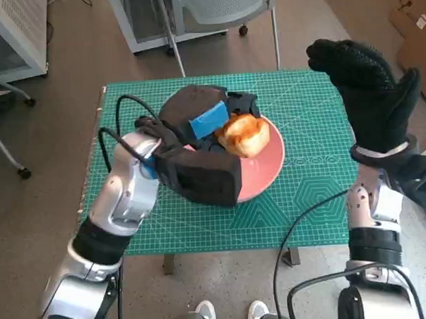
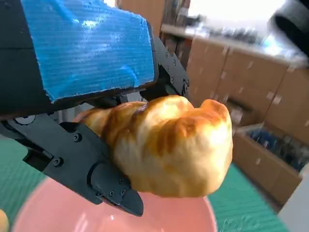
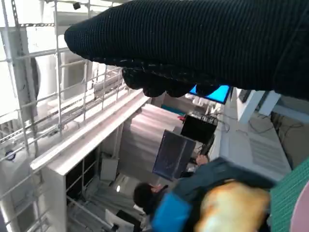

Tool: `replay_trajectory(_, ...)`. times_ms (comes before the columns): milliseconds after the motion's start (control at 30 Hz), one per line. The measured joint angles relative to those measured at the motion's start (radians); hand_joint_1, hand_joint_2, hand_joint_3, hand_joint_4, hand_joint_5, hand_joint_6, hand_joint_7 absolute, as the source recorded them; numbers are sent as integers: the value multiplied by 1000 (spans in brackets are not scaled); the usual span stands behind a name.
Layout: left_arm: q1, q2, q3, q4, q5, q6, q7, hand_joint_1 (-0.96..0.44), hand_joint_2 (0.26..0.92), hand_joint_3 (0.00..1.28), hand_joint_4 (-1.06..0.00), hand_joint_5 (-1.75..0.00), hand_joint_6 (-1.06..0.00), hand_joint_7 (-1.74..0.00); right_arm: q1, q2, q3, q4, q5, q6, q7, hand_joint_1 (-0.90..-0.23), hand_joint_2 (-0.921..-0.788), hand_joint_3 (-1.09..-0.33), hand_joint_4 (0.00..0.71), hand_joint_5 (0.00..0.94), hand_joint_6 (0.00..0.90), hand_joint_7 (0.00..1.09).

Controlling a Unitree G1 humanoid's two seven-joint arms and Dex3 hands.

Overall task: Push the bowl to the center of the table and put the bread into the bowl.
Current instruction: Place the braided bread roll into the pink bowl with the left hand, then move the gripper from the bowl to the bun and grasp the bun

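Observation:
A pink bowl (image 1: 268, 164) sits near the middle of the green cutting mat (image 1: 310, 127). My left hand (image 1: 204, 121), black with blue tape, hovers over the bowl and grips a golden bread roll (image 1: 244, 133) between its fingers. The left wrist view shows the bread (image 2: 169, 145) held just above the bowl's pink inside (image 2: 72, 215). My right hand (image 1: 369, 92), in the black glove, is raised above the table's right side with fingers spread and holds nothing. In the right wrist view the glove (image 3: 203, 43) fills the top, with the bread (image 3: 231, 208) below.
The mat covers a small table whose near edge (image 1: 224, 249) is close to my body. A chair base and a white cabinet (image 1: 164, 20) stand beyond the far edge. A person's feet (image 1: 230, 314) show below the table. A person (image 3: 145, 198) sits in the right wrist view.

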Motion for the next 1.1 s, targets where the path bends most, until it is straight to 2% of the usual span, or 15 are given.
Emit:
replay_trajectory(167, -9, -17, -21, 97, 1, -39, 11, 2, 919, 37, -744, -1173, -653, -1070, 16, -2, 0, -23, -9, 3, -18, -662, -921, -641, 301, 0, 399, 0)
replay_trajectory(233, -12, -22, -25, 134, 0, -54, 12, 3, 920, 83, -709, -1246, -591, -1093, 19, -2, 0, -28, -11, 3, -24, -662, -921, -642, 300, 0, 399, 0)
replay_trajectory(267, -13, -26, -27, 152, -2, -59, 11, -1, 903, 83, -555, -905, -475, -882, 20, -3, 0, -31, -11, 3, -26, -662, -921, -643, 300, 0, 400, 1)
replay_trajectory(300, -14, -30, -27, 168, -4, -59, 7, -1, 898, 80, -520, -746, -454, -768, 22, -3, 1, -36, -12, 3, -30, -662, -921, -644, 299, 0, 400, 1)
replay_trajectory(333, -15, -33, -28, 180, -5, -57, 3, -85, 819, 27, -60, -79, -197, -184, 22, -4, 1, -38, -13, 3, -32, -661, -921, -648, 297, 0, 400, 1)
replay_trajectory(367, -15, -34, -29, 183, -5, -56, -1, -88, 817, 26, -48, -63, -190, -168, 23, -4, 1, -39, -13, 3, -34, -661, -921, -648, 297, 0, 400, 1)
replay_trajectory(467, -24, -36, -35, 209, -7, -18, -73, -250, 785, 11, -15, -20, -154, -113, 29, -4, 2, -45, -14, 3, -44, -653, -921, -649, 297, 0, 399, 1)
replay_trajectory(567, -33, -29, -36, 211, -9, -1, -125, -335, 774, 6, -4, -6, -144, -93, 29, -4, 2, -44, -15, 2, -47, -649, -921, -649, 297, 0, 399, 1)
replay_trajectory(867, -31, 10, -10, 198, -63, -31, -195, -433, 772, 4, 1, 1, -172, -88, 28, -4, 5, -34, -14, 2, -47, -647, -921, -646, 298, 1, 401, 1)
replay_trajectory(1100, -17, 73, 54, 78, -152, -38, -275, -467, 773, 3, 1, 1, -202, -93, 28, -3, 9, -31, -12, 2, -46, -648, -921, -646, 299, 1, 400, 1)
